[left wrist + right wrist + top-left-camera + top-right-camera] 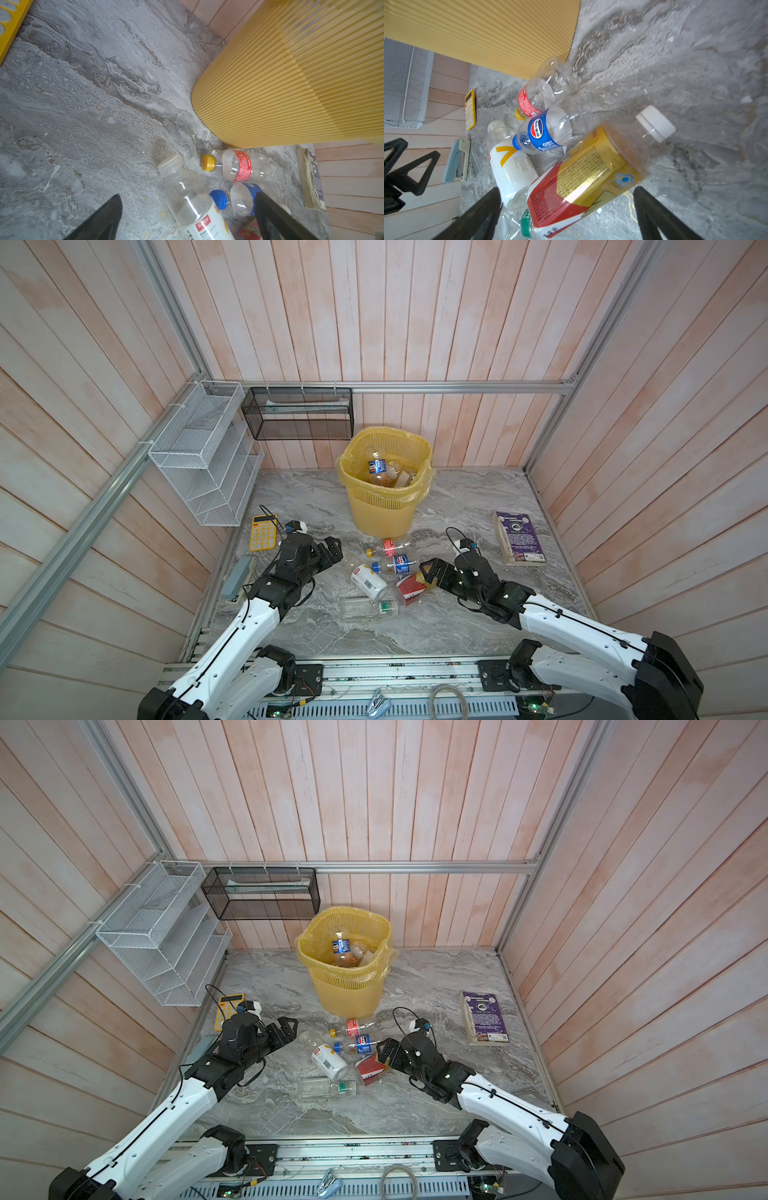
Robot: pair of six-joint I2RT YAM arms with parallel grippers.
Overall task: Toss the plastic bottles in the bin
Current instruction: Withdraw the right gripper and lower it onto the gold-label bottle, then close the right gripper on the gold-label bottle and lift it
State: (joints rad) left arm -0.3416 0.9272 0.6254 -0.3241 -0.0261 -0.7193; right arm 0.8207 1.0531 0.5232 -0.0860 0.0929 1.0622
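Plastic bottles [374, 585]: five lie on their sides in a tight heap on the marble tabletop [457, 614], between the two grippers; others [377, 466] sit inside the bin.
Green-labelled bottle [368, 608]: nearest, clear, at the front of the heap.
White-labelled bottle [365, 578]: just behind it, neck toward the left gripper.
Red-and-yellow bottle [409, 588]: beside the white one, base touching the green-labelled bottle's neck end.
Right gripper [428, 571]: fingers spread wide on either side of the red-and-yellow bottle, not closed on it.
Left gripper [333, 550]: fingers spread wide, empty, just left of the heap.
Blue-labelled bottle [400, 564], red-labelled bottle [388, 548]: crowded behind, the red one at the bin's foot.
Bin [384, 510]: upright past the heap, near the back wall.
Sides: stapler [239, 577] and calculator [263, 533] left; purple book [519, 537] right, well apart.
Wall: white wire rack [208, 460], black mesh basket [299, 412].
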